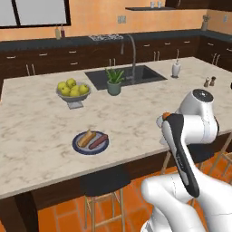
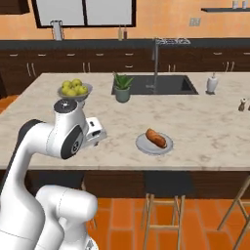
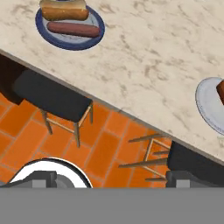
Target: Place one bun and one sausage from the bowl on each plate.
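1. Plates sit near the counter (image 1: 36,136) front edge, within reach: one plate (image 1: 90,142) holds a bun (image 1: 86,138) and a sausage (image 1: 98,141) side by side, so we judge it served.
2. We see the other plate (image 2: 154,144) with a bun (image 2: 156,138) alone; its sausage seems due.
3. Our gripper (image 3: 109,177) hangs wide and empty over the floor beside the stools.
4. We read no writing.

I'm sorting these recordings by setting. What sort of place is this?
A home kitchen, rendered: a marble island counter with a sink and faucet, dark cabinets along the wall, and bar stools tucked underneath.
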### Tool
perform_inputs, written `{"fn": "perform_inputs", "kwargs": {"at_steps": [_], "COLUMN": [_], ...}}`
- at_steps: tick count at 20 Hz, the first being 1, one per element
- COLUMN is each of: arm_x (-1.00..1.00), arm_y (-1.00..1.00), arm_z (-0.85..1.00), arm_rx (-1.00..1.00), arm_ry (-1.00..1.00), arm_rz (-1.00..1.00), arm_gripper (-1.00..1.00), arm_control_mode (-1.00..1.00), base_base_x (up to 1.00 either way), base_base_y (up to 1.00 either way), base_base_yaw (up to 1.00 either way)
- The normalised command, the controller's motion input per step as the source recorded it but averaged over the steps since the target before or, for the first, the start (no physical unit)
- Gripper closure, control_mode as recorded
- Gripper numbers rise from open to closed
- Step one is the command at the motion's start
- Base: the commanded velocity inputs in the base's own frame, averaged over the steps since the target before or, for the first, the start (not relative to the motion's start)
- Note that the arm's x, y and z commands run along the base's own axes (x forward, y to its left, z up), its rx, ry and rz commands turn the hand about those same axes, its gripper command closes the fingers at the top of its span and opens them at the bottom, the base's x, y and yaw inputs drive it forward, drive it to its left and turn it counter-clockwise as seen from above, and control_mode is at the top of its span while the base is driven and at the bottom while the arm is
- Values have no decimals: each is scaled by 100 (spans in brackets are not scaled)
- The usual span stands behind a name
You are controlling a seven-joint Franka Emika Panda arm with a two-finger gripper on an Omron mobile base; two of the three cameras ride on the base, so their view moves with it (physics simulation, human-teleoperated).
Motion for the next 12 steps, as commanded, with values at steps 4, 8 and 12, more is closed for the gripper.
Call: {"fn": "perform_inputs", "kwargs": {"at_steps": [4, 8, 12], "arm_x": [0, 0, 0], "arm_y": [0, 0, 0], "arm_z": [0, 0, 0], "arm_rx": [0, 0, 0], "arm_ry": [0, 0, 0], "arm_rz": [0, 0, 0], "arm_gripper": [-100, -100, -100], "arm_control_mode": [100, 100, 100], "base_base_x": [26, 51, 56], "base_base_y": [-100, -100, -100], "base_base_yaw": [-12, -7, -6]}}
